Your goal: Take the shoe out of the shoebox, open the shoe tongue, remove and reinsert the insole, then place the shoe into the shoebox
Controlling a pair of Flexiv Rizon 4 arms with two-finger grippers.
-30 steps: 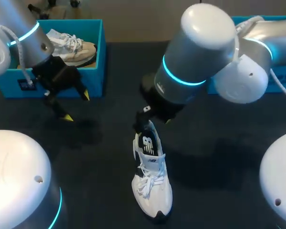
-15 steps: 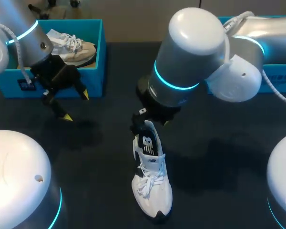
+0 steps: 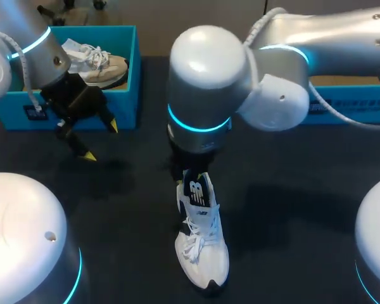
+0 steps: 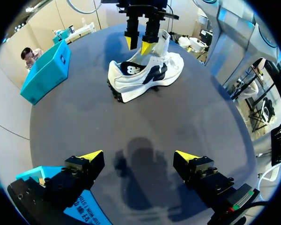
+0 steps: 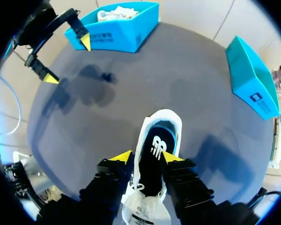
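A white shoe point(image 3: 202, 247) with a black insole point(image 5: 154, 147) point(image 4: 145, 75) stands on the dark table, toe toward the front edge; it also shows ahead of the left gripper. My right gripper point(image 5: 146, 157) comes down over its collar, and its yellow tips close on the insole from both sides. In the head view the right arm hides that gripper. The blue heel lining shows inside the shoe beyond the insole. My left gripper point(image 3: 101, 140) hangs open and empty in front of the blue shoebox point(image 3: 130, 69) at the back left, well apart from the shoe.
A second pale shoe point(image 3: 95, 60) lies inside the left shoebox. Another blue box point(image 3: 348, 101) stands at the back right, partly behind my right arm. Bare dark table lies between the left gripper and the shoe.
My right arm has swung left over the shoe, and its fingers are closing from wide open onto the insole. The left arm and the shoe have kept still.
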